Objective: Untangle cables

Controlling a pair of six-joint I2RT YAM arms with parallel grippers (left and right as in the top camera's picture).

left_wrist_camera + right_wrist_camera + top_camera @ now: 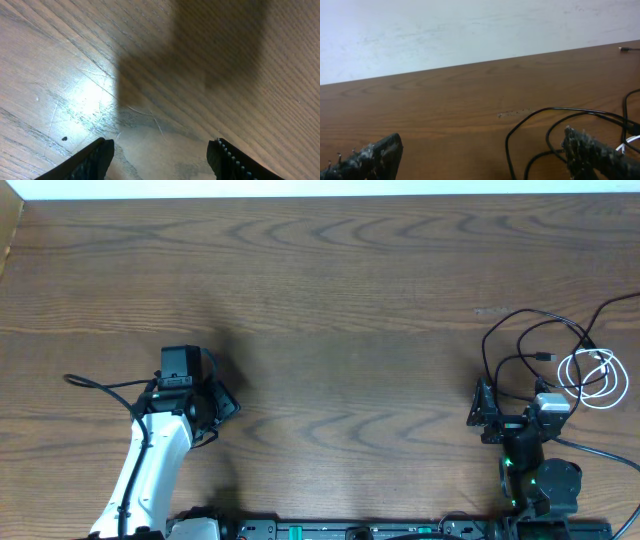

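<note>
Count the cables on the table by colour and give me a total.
White cables: 1
Black cables: at least 2; too tangled for an exact count
Total: at least 3

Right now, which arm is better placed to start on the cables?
Right. Its open fingers sit beside the thin black cables and coiled white cable; the left arm's fingers face only bare wooden table.
</note>
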